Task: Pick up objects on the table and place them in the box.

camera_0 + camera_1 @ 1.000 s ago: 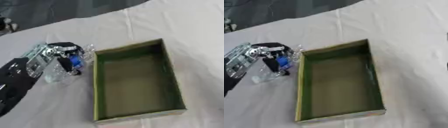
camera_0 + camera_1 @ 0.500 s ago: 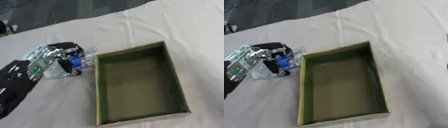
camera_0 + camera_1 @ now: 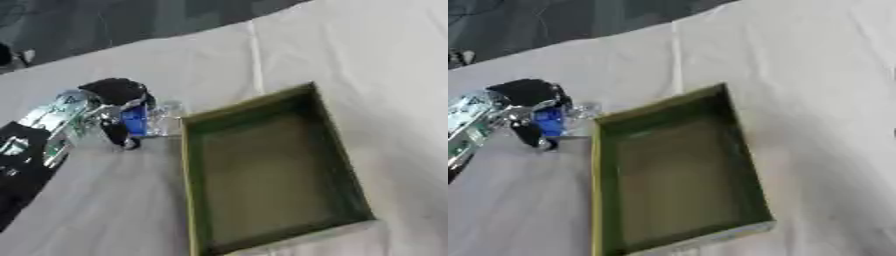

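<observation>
Left hand: the left hand (image 3: 112, 107) comes in from the left side and sits just left of the box, its fingers (image 3: 116, 136) curled round a clear bottle.
Bottle: the bottle (image 3: 144, 120) is see-through with a blue label, held in the hand; its clear end pokes out toward the box and almost meets the far-left corner of the rim. I cannot tell whether it is touching the bench or lifted off it.
Box: the box (image 3: 185, 165) is a green open tray, lying askew on the white-covered bench (image 3: 350, 65); nothing shows inside it.
Right hand: not seen in either view.
What changed: a second ago the hand and bottle lay about as close to the box wall, with the bottle lower and more flat beside the fingers. Now the hand sits no closer to the corner and the bottle end points at the rim. The whole picture has hardly shifted, so the change is the hand moving, not the head.
Meaning for the task: the grasp looks made, and the carry toward the box seems to be starting. The bottle is not yet over the opening.
Next need: lift high enough to clear the left wall, then move right over the tray before letting go.
Risk: the bottle end could catch the rim and push the box.
</observation>
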